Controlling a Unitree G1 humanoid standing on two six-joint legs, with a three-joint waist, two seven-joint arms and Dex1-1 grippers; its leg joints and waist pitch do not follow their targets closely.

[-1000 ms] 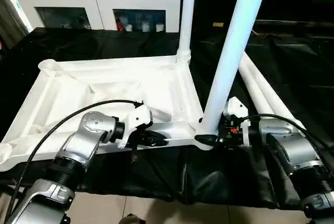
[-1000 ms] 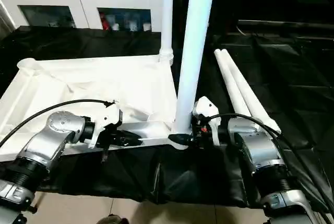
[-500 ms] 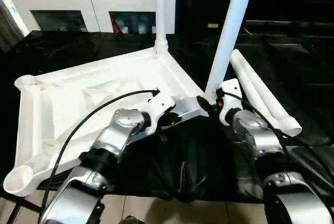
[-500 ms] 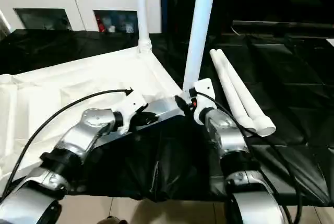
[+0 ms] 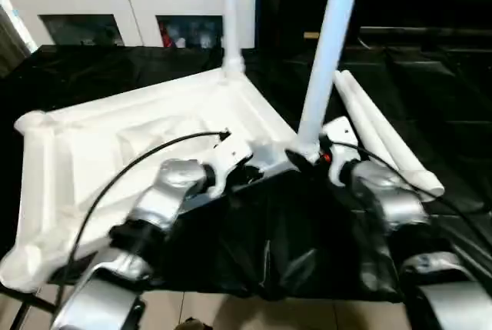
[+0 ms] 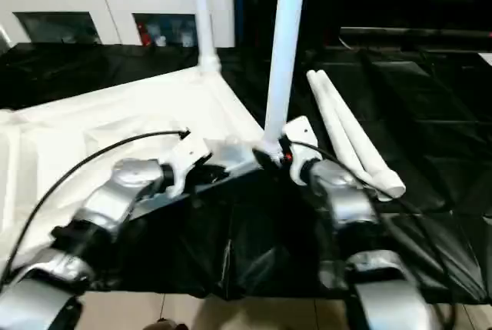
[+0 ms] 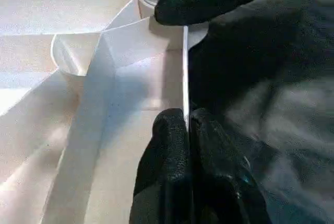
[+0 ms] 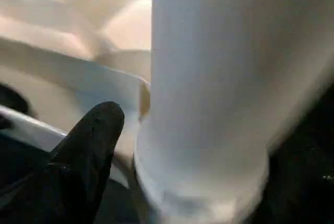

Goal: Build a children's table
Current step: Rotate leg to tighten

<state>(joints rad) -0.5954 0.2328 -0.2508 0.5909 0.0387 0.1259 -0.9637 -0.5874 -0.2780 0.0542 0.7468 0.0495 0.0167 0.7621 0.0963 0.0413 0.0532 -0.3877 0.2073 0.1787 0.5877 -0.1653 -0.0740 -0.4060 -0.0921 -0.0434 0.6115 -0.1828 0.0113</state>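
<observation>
While the big white plastic tabletop (image 5: 131, 145) is lying upside down on the black-covered counter (image 5: 430, 91), two long white round tube legs are already standing up in its corner holes. One leg (image 5: 229, 15) is sticking up at the far corner. The other leg (image 5: 327, 45) is sticking up at the near right corner, with its long side pointing straight up.

The left tool (image 7: 185, 125) is pinching the thin near edge of the tabletop, with one black finger on each side of it. The right tool (image 5: 304, 157) is sitting right at the bottom of the near leg. One black finger (image 8: 91, 140) is lying beside the leg's base, but I cannot tell if that tool is squeezing the leg or not.

Two more white tube legs (image 5: 384, 141) are lying flat on the counter, just beside the right arm and pointing away from the robot. The right arm is much nearer to them, so it looks like the one to reach for the next leg.
</observation>
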